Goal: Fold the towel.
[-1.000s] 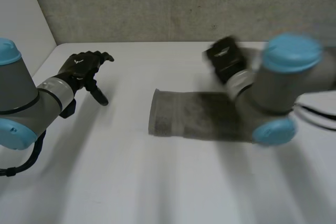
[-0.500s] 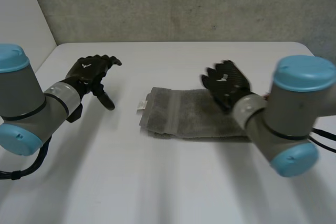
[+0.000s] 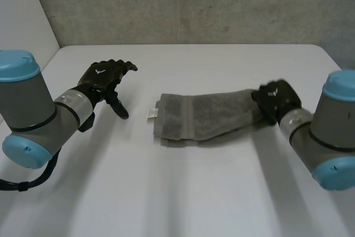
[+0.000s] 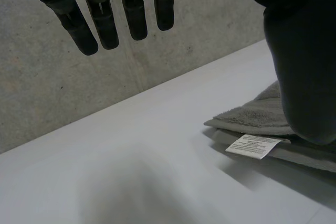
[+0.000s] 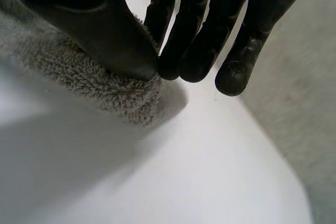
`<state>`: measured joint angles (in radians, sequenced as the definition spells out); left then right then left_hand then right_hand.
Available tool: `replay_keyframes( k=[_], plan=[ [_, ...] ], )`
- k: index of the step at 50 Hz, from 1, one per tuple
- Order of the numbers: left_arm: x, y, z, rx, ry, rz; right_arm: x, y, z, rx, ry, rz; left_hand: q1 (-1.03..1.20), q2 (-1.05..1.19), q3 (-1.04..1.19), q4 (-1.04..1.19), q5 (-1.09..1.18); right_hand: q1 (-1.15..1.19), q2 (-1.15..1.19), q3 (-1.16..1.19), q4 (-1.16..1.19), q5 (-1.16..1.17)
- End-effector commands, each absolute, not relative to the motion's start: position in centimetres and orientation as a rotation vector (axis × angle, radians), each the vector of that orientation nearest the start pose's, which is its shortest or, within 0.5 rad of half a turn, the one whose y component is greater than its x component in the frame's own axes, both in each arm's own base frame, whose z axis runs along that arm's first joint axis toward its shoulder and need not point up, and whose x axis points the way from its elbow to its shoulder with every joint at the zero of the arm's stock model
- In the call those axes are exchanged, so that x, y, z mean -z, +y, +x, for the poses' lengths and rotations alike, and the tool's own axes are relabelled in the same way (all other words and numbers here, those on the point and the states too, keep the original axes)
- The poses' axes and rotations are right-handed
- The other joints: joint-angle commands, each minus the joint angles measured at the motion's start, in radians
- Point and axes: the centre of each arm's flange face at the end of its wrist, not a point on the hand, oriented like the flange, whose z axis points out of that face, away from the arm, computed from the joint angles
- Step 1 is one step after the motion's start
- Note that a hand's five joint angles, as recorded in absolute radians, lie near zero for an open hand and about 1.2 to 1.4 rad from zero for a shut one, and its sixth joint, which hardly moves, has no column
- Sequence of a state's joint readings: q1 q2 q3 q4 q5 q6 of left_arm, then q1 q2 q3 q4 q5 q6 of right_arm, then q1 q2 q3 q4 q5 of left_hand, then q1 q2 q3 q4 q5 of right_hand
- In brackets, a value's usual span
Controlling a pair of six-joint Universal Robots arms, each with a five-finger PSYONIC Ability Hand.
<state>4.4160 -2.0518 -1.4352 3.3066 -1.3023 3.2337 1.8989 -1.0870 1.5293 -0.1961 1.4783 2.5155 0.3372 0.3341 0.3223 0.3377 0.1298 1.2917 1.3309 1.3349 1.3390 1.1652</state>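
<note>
The towel (image 3: pixel 205 116) lies mid-table, folded; right hand (image 3: pixel 275 97) pinches its end toward the right edge of the table (image 3: pixel 183 192), left hand (image 3: pixel 102 77) open, empty. This shallow pinch may slip, spilling the layers

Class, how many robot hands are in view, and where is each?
2. The left hand hangs open beside the towel's labelled end; the right hand pinches its opposite end.

It seems a lab or test room: a plain white table (image 3: pixel 183 192) stands before a bare concrete wall (image 3: pixel 183 4) along the frame's top.
</note>
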Motion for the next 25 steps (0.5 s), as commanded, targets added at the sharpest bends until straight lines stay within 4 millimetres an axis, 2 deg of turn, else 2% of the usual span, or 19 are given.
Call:
replay_keyframes(
  k=[1, 2, 4, 5, 7, 8, 9, 10, 12, 13, 15, 16, 17, 18, 21, 22, 23, 24, 25],
  plan=[
    [-21.0, -32.4, -25.9, 2.241, 2.529, 0.806, -22.7, -28.8, 31.6, 2.148, 1.886, -1.301, -0.059, -0.056, -0.044, -0.06, -0.026, 0.105, 0.065, 0.061, 0.057, 0.057],
    [-21.0, -32.4, -25.9, 2.241, 2.529, 0.806, -22.7, -28.8, 31.6, 2.149, 1.885, -1.301, -0.059, -0.056, -0.044, -0.06, -0.026, 0.105, 0.065, 0.061, 0.057, 0.057],
    [-21.9, -32.4, -26.0, 2.274, 2.503, 0.801, -23.0, -27.6, 34.5, 2.125, 1.756, -1.337, -0.059, -0.056, -0.044, -0.06, -0.026, 0.105, 0.065, 0.061, 0.057, 0.057],
    [-21.9, -32.4, -26.0, 2.274, 2.503, 0.801, -23.0, -27.6, 34.5, 2.125, 1.756, -1.337, -0.059, -0.056, -0.044, -0.06, -0.026, 0.105, 0.065, 0.061, 0.057, 0.057],
    [-22.1, -32.4, -26.1, 2.284, 2.494, 0.803, -21.0, -25.9, 37.6, 1.999, 1.656, -1.424, -0.059, -0.056, -0.044, -0.06, -0.026, 0.105, 0.065, 0.061, 0.057, 0.057],
    [-22.1, -32.4, -26.1, 2.284, 2.494, 0.803, -21.0, -25.9, 37.6, 1.999, 1.655, -1.424, -0.059, -0.056, -0.044, -0.06, -0.026, 0.105, 0.065, 0.061, 0.057, 0.057],
    [-22.2, -32.4, -26.2, 2.287, 2.493, 0.807, -19.5, -24.2, 39.2, 1.899, 1.622, -1.49, -0.056, -0.053, -0.041, -0.057, -0.023, 0.105, 0.065, 0.061, 0.057, 0.057],
    [-22.2, -32.4, -26.2, 2.287, 2.493, 0.807, -19.5, -24.2, 39.2, 1.898, 1.622, -1.491, -0.056, -0.053, -0.041, -0.057, -0.023, 0.105, 0.065, 0.061, 0.057, 0.057],
    [-22.3, -32.1, -26.6, 2.299, 2.489, 0.823, -16.2, -22.0, 40.7, 1.701, 1.645, -1.609, -0.062, -0.059, -0.047, -0.063, -0.029, 0.105, 0.065, 0.061, 0.057, 0.057],
    [-22.3, -32.1, -26.6, 2.299, 2.489, 0.823, -16.2, -22.0, 40.7, 1.7, 1.645, -1.609, -0.062, -0.059, -0.047, -0.063, -0.029, 0.105, 0.065, 0.061, 0.057, 0.057],
    [-22.6, -31.8, -27.1, 2.312, 2.482, 0.846, -14.7, -21.6, 40.8, 1.601, 1.706, -1.666, -0.077, -0.074, -0.062, -0.077, -0.044, 0.053, 0.014, 0.01, 0.006, 0.005],
    [-22.6, -31.8, -27.1, 2.312, 2.482, 0.847, -14.7, -21.6, 40.8, 1.601, 1.707, -1.666, -0.077, -0.074, -0.062, -0.077, -0.044, 0.053, 0.014, 0.01, 0.005, 0.005],
    [-22.7, -31.7, -27.3, 2.319, 2.477, 0.853, -15.0, -21.8, 40.6, 1.598, 1.721, -1.661, -0.08, -0.076, -0.065, -0.08, -0.047, -0.546, -0.585, -0.589, -0.593, -0.594],
    [-22.9, -31.7, -27.4, 2.329, 2.471, 0.859, -15.8, -21.8, 40.5, 1.621, 1.721, -1.64, -0.08, -0.077, -0.065, -0.08, -0.047, -0.985, -1.024, -1.028, -1.032, -1.033],
    [-23.1, -31.7, -27.6, 2.342, 2.463, 0.86, -17.1, -21.9, 40.4, 1.665, 1.707, -1.601, -0.08, -0.077, -0.065, -0.08, -0.047, -1.016, -1.055, -1.059, -1.063, -1.064],
    [-23.4, -31.7, -27.8, 2.358, 2.454, 0.862, -18.4, -22.0, 40.2, 1.711, 1.695, -1.549, -0.08, -0.077, -0.065, -0.08, -0.047, -1.039, -1.078, -1.082, -1.086, -1.087],
    [-23.8, -31.6, -28.1, 2.378, 2.45, 0.861, -19.6, -22.7, 39.5, 1.761, 1.701, -1.482, -0.074, -0.071, -0.059, -0.074, -0.041, -1.068, -1.108, -1.112, -1.116, -1.116],
    [-23.8, -31.6, -28.1, 2.379, 2.45, 0.861, -19.6, -22.7, 39.5, 1.762, 1.701, -1.481, -0.074, -0.071, -0.059, -0.074, -0.041, -1.069, -1.108, -1.112, -1.116, -1.117],
    [-24.0, -31.7, -28.4, 2.399, 2.454, 0.859, -20.7, -23.6, 38.4, 1.81, 1.725, -1.408, -0.068, -0.065, -0.053, -0.068, -0.035, -1.117, -1.156, -1.16, -1.164, -1.165]
  ],
)
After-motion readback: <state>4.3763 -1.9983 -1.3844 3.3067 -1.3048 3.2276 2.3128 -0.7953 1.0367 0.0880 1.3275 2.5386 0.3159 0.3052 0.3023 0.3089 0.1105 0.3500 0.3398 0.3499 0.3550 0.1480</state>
